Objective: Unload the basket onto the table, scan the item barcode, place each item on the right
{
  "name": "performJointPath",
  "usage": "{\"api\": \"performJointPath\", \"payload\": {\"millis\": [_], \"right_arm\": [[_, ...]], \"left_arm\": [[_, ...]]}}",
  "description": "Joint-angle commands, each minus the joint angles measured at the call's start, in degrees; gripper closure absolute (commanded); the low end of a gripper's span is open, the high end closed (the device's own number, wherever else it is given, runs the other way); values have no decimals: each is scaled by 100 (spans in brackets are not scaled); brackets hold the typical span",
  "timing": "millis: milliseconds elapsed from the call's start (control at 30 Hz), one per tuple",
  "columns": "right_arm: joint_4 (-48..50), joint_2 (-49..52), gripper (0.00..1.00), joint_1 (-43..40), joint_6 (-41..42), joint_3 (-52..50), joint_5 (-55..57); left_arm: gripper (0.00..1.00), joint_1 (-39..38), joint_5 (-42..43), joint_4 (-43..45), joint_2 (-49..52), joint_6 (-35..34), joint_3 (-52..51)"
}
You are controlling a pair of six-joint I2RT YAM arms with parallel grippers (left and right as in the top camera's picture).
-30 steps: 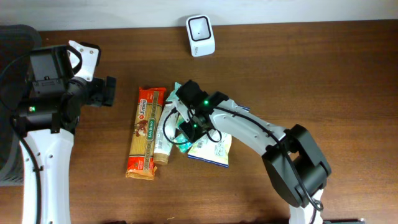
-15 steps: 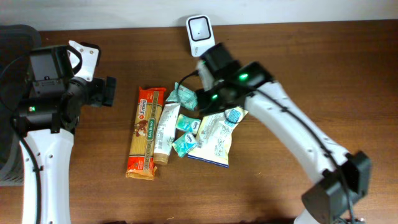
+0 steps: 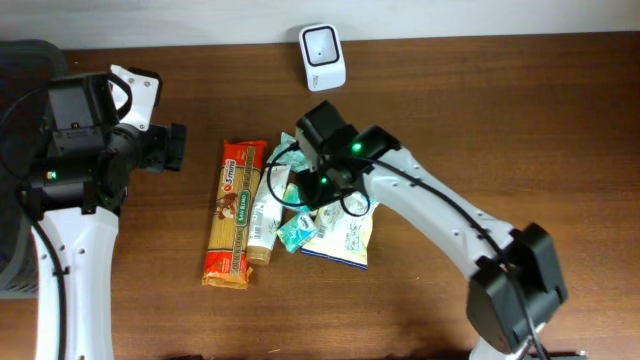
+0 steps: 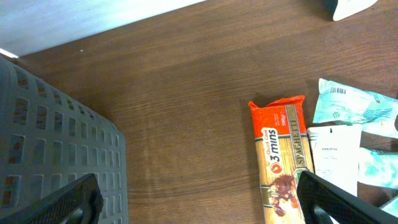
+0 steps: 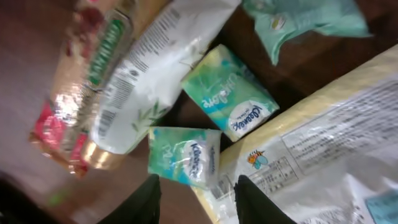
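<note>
The white barcode scanner [image 3: 322, 44] stands at the table's far edge. A pile of items lies mid-table: an orange spaghetti pack [image 3: 230, 215], a white sachet [image 3: 262, 212], green tissue packs [image 3: 296, 233] and a yellow-white packet [image 3: 342, 240]. My right gripper [image 3: 306, 190] hovers over the pile. In the right wrist view its jaws [image 5: 198, 200] stand apart just below a Kleenex pack [image 5: 185, 163], next to the yellow-white packet [image 5: 323, 143], gripping nothing. My left gripper [image 4: 202, 205] is wide open and empty, left of the spaghetti pack [image 4: 283, 162].
A grey perforated bin [image 4: 56, 149] sits at the left table edge under the left arm. A teal pouch [image 4: 354, 106] and the white sachet [image 4: 333, 158] lie right of the spaghetti. Bare wood shows to the right of the pile [image 3: 520, 130].
My right arm rose from the pile toward the scanner, then came back down over the pile; its jaws shut and reopened. The left arm has not moved.
</note>
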Motion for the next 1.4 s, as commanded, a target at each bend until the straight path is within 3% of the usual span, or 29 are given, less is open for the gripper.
{"api": "performJointPath", "payload": {"millis": [0,267,333,400,567,767,900,1133,1200,1233,1267,1333,1367], "right_arm": [[2,461,62,42,-101,-52,-240],[22,1290,61,289,-103,-61,-544],[46,1443,71,293,-103,-61,-527],[74,1464,96,282,-101,-59,-420],[-269,1360,96,199,-101,273,-393],[-682,286,96,50,352,514,-136],[-1078,-295,96,-365,1279,514,85],[-1198,-302,96,-949,3128,144,1300],[-918,-297,96,-909,2876,-15,1281],[-612,-297,86,-872,1615,-20,957],[-378,-297,64,-870,378,-13,334],[-275,-297,39,-887,-981,68,219],[-291,-293,34,-914,-1268,199,221]], "left_arm": [[1,22,63,7,24,107,31],[1,22,63,4,24,107,31],[1,22,63,4,24,107,31],[1,22,63,4,24,107,31],[1,22,63,7,24,107,31],[1,22,63,4,24,107,31],[1,22,63,4,24,107,31],[1,22,63,4,26,107,31],[1,22,63,4,26,107,31],[1,22,63,4,26,107,31],[1,22,63,4,26,107,31],[1,22,63,4,26,107,31],[1,22,63,4,26,107,31]]}}
